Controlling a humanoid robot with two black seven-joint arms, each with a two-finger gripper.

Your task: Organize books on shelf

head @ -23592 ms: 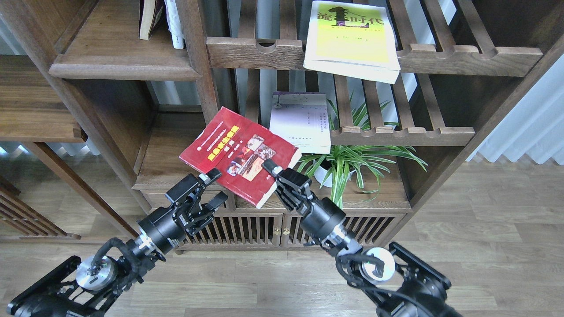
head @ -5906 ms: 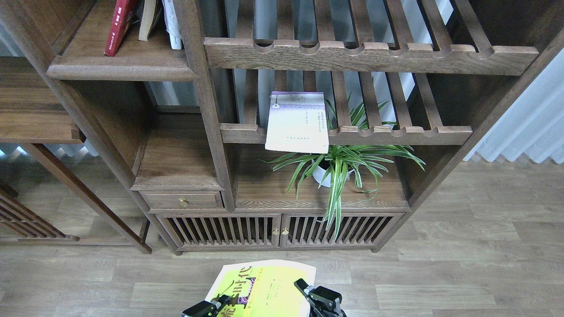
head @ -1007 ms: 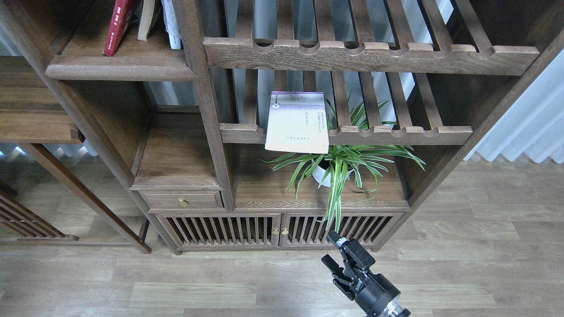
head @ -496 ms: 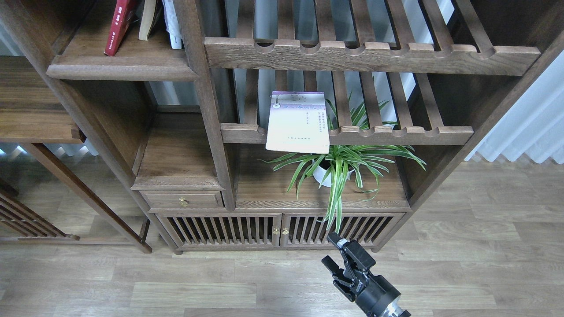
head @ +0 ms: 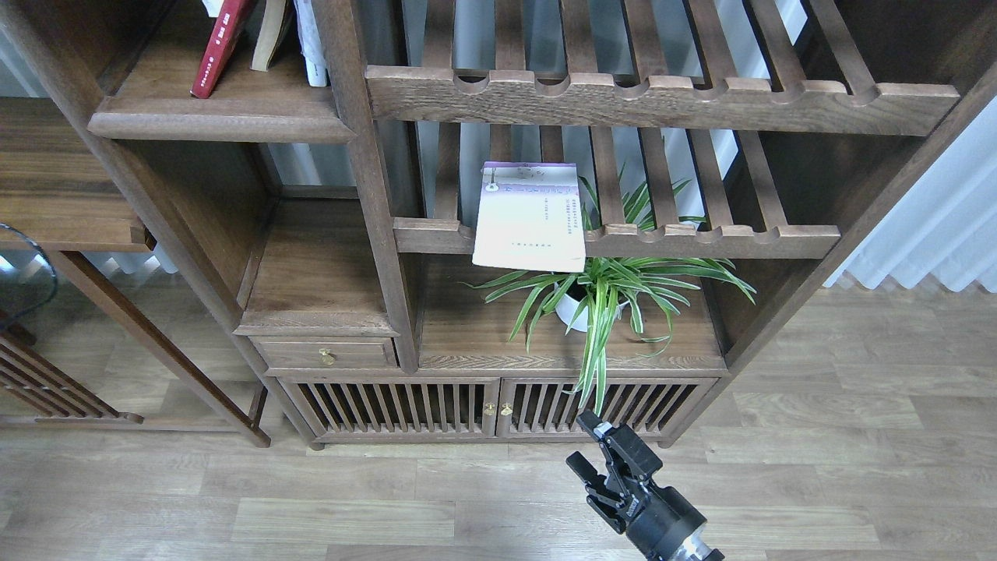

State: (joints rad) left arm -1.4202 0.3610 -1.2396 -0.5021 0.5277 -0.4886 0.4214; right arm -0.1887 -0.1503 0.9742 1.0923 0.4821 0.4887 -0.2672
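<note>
The pale lilac-white book (head: pixel 530 218) lies flat on the lower slatted rack (head: pixel 701 234), its front edge hanging over the rail. The dark red book (head: pixel 220 51) stands leaning on the solid dark wood shelf (head: pixel 222 117) at the top left, beside a tan book (head: pixel 273 35) and a white one (head: pixel 313 47). The yellow-green book is out of view. My right gripper (head: pixel 583 442) is low in front of the cabinet, open and empty, far below the lilac book. My left gripper is out of view.
A spider plant (head: pixel 600 300) in a white pot stands under the lilac book. The upper slatted rack (head: pixel 662 97) bears nothing. A cabinet with a drawer (head: pixel 327 354) and slatted doors (head: pixel 405 409) is below. A dark curved object (head: pixel 31 273) is at the left edge.
The right gripper has hardly moved in the last second. The view has shifted slightly and a dark curved object has come in at the left edge. The yellow-green book, held 5.9 s ago, is gone from view.
</note>
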